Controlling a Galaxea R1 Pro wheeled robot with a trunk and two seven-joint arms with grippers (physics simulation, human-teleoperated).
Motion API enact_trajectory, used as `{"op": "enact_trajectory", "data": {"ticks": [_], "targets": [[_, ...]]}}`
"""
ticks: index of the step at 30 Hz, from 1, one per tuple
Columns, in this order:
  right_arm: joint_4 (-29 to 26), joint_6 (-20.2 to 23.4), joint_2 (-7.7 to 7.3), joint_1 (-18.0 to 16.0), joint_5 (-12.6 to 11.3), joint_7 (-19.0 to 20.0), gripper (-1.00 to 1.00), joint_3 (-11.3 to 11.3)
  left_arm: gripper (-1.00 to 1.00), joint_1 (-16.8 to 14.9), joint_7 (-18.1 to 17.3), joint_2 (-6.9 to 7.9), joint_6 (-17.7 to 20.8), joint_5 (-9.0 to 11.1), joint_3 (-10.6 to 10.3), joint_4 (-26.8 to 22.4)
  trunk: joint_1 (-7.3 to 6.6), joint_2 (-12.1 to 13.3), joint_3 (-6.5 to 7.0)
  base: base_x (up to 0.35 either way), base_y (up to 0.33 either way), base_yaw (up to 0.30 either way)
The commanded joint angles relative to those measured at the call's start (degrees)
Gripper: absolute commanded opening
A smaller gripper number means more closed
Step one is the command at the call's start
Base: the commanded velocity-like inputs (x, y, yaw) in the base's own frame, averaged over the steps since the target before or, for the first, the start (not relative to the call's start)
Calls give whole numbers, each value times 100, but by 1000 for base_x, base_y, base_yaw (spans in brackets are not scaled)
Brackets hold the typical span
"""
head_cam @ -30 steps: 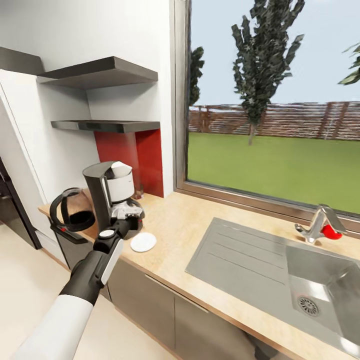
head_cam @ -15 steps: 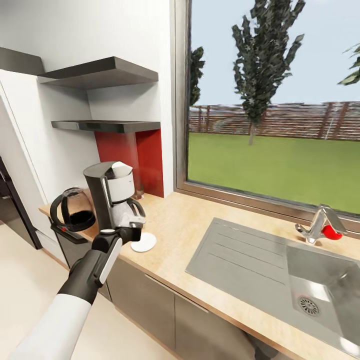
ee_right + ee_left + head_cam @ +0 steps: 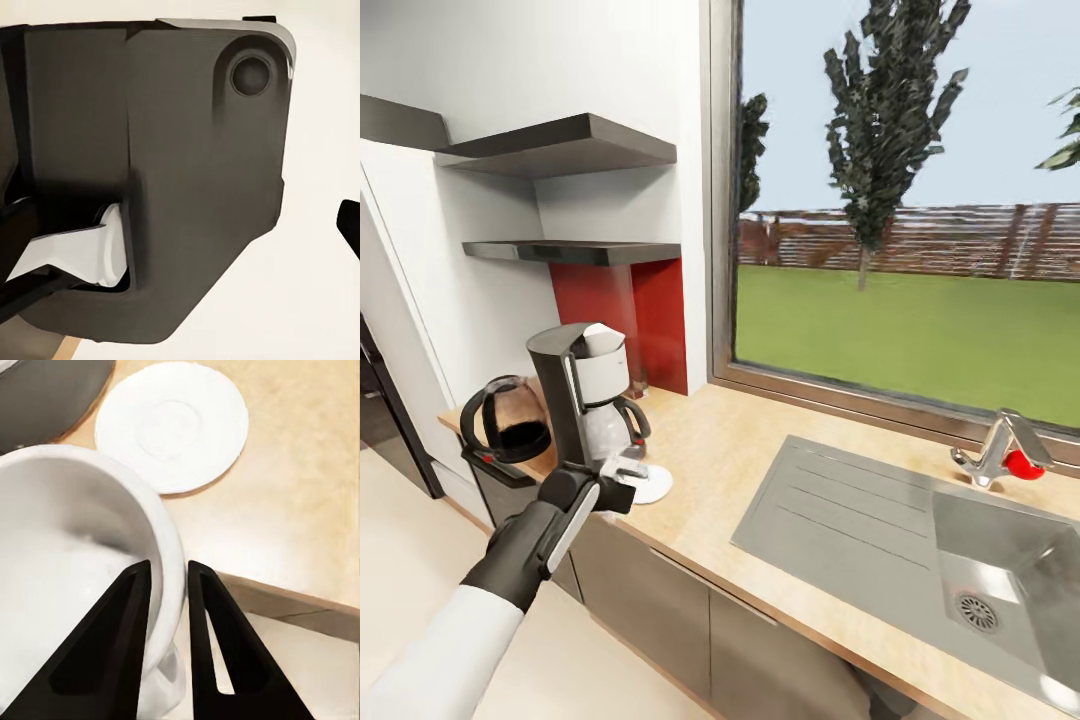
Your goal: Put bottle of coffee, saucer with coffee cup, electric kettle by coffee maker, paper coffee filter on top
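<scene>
A: Starting at the left of the head view, what stands on the desk (image 3: 740,450)?

B: The electric kettle (image 3: 510,418) sits at the far left end, the coffee maker (image 3: 588,390) just beside it on its right, upright. In front of the coffee maker lies the saucer (image 3: 648,485), flat on the wood near the front edge.

A: And the left hand (image 3: 622,478)?

B: It hovers just left of the saucer, at the desk's front edge. From the head it is hard to read what it carries. The left wrist view settles it: the two dark fingers (image 3: 217,645) pinch the rim of the coffee cup (image 3: 82,555), one inside the wall, one outside, narrowly set. The cup is tilted and off the desk, and the saucer (image 3: 180,424) lies bare ahead of it, not touching.

A: Further right?

B: The steel sink (image 3: 920,540) with its tap (image 3: 1000,450), under the window.

A: The right hand?

B: The right wrist view gives a dark housing (image 3: 172,172) close up against pale floor; I cannot tell how that hand stands.
</scene>
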Motion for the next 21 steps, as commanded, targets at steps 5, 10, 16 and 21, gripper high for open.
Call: {"op": "enact_trajectory", "data": {"ticks": [5, 10, 16, 21], "targets": [[-11, 26, -14, 1, 47, 24, 100, -51, -100, -4, -231, 137, 34, 2, -213, 4, 2, -4, -2, 0, 0, -120], [-11, 26, -7, 1, 47, 19, 100, -49, -100, -11, -234, 199, 34, -11, -205, -48, 2, -4, -2, 0, 0, -107], [-11, 26, -6, 1, 47, 17, 100, -54, -100, -23, -236, 363, 35, -4, -193, -66, 2, -4, -2, 59, 0, -8], [-11, 29, -5, 1, 47, 11, 100, -51, -100, -15, -235, 395, 38, 3, -197, -65, 2, -4, -2, 278, 0, -1]]}}
